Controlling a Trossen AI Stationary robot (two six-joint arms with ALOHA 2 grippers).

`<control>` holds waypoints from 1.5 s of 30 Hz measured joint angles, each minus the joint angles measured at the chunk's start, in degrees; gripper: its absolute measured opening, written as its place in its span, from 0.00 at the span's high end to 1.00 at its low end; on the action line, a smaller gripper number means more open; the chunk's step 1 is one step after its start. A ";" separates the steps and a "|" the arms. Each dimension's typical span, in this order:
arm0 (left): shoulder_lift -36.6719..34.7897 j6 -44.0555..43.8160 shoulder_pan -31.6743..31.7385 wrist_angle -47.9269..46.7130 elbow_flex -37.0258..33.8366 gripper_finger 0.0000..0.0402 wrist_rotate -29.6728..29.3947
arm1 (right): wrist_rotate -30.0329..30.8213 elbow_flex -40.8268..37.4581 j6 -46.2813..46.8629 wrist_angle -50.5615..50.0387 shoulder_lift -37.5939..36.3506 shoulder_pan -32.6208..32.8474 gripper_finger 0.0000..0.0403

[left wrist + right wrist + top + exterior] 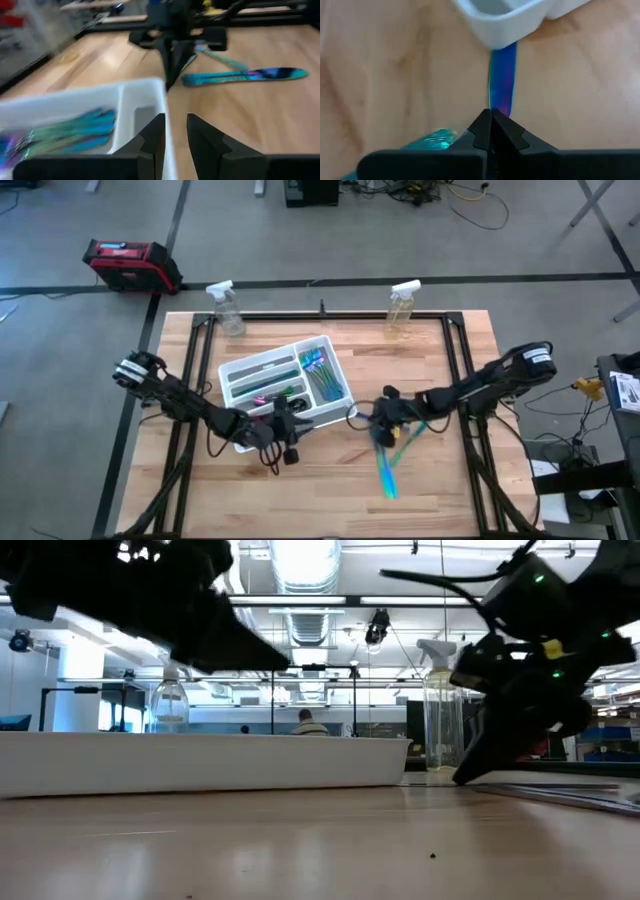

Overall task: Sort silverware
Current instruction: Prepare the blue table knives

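High view. White divided tray [262,367] mid-table, several compartments already holding iridescent silverware [322,372], one with darker and magenta pieces. Two loose teal-blue utensils [388,465] on bare wood toward the right, near the table's front edge. Left gripper [283,430] at the tray's near edge. Right gripper [385,420] just off the tray's right corner, directly above the loose pieces. Two clear spray bottles [226,307] at the back of the wooden table [330,500], not involved.

Low view. Long white wall of the tray across the left half; both arms only dark shapes from above. One loose utensil barely visible as a flat streak at far right. A person seated far back in the room.

Left wrist view. Fingers [152,135] narrowly parted, nothing between them, poised over the tray's corner wall. Sorted teal pieces in the adjoining compartment. Beyond, a flat blue-teal utensil on the wood with the other arm's gripper standing over it.

Right wrist view. Fingers shut and empty above the end of a slim blue-purple utensil [502,75]; its far end reaching under the tray's corner. Second teal piece beside.

Judgement: mid-sort, pickup stage. Next: right gripper to the loose pieces nearer the front, leaving the slim utensil by the tray.
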 joint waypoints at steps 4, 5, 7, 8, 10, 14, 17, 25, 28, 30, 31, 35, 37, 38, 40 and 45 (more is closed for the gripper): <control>0.00 4.35 -0.94 -0.33 3.31 0.84 4.69 | 0.26 -0.22 1.13 -4.16 -4.51 3.52 1.00; 0.00 4.90 -1.06 -1.02 4.40 0.84 5.96 | 0.21 -0.22 0.99 -4.75 -5.69 4.49 1.00; 0.03 5.11 -1.25 -4.18 6.40 0.84 7.79 | -0.40 -0.19 0.74 -5.88 -8.24 6.71 1.00; 0.48 4.99 -1.23 -5.93 7.45 0.84 8.56 | -1.09 -0.17 0.72 -6.75 -9.45 7.84 1.00; 1.28 4.90 -1.34 -8.97 9.38 0.84 8.91 | -3.24 -0.17 1.13 -7.65 -11.00 10.29 1.00; 4.78 5.66 -1.34 -10.83 13.70 0.84 8.94 | -3.68 -0.07 4.83 -6.53 -11.09 15.66 1.00; 8.21 6.88 -1.23 -11.77 17.28 0.84 8.89 | -3.59 -0.07 8.62 -3.71 -7.84 19.54 1.00; 12.00 8.48 -0.71 -18.03 22.30 0.84 8.46 | -3.34 5.35 17.39 4.78 4.64 29.79 1.00; 11.67 9.14 -0.47 -18.73 22.28 0.84 8.48 | -3.23 9.59 17.69 4.71 9.43 31.76 1.00; 11.54 9.23 -0.39 -19.03 22.28 0.84 8.48 | -3.01 12.41 17.16 4.94 12.54 31.79 1.00; 11.54 9.24 -0.30 -19.16 22.28 0.84 8.49 | -2.78 13.61 16.67 5.13 13.82 31.61 1.00; 11.54 8.51 -0.36 -22.80 22.28 0.84 8.50 | -3.44 17.28 12.70 5.45 17.29 29.54 1.00; 11.47 7.96 -0.61 -24.13 22.29 0.84 8.48 | -3.22 18.25 9.34 4.65 17.47 28.04 1.00; 11.43 7.55 -0.86 -24.66 22.29 0.84 8.49 | -3.08 18.69 7.40 4.32 17.52 27.08 1.00; 11.41 7.04 -1.28 -25.43 22.30 0.84 9.17 | -2.73 19.45 4.20 4.13 17.57 24.71 1.00; 11.34 6.08 -2.46 -26.47 22.30 0.84 13.94 | -2.80 20.04 -0.09 3.52 18.14 16.99 1.00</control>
